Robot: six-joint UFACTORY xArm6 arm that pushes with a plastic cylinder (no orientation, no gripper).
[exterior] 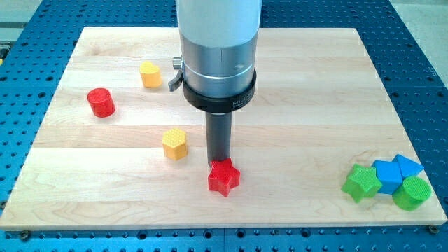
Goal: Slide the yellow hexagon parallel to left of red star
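Observation:
The yellow hexagon [175, 143] lies on the wooden board [294, 91], left of centre. The red star [223, 176] lies to its lower right, near the view's bottom. My tip [219, 160] ends just behind the red star, at its top edge, and to the right of the yellow hexagon with a small gap. The rod hangs from the arm's wide grey body [218, 49], which hides part of the board behind it.
A yellow heart-shaped block [150, 73] lies at upper left and a red cylinder [101, 102] at the left. At lower right a green star [361, 183], two blue blocks [393, 173] and a green cylinder [411, 192] cluster near the board's edge.

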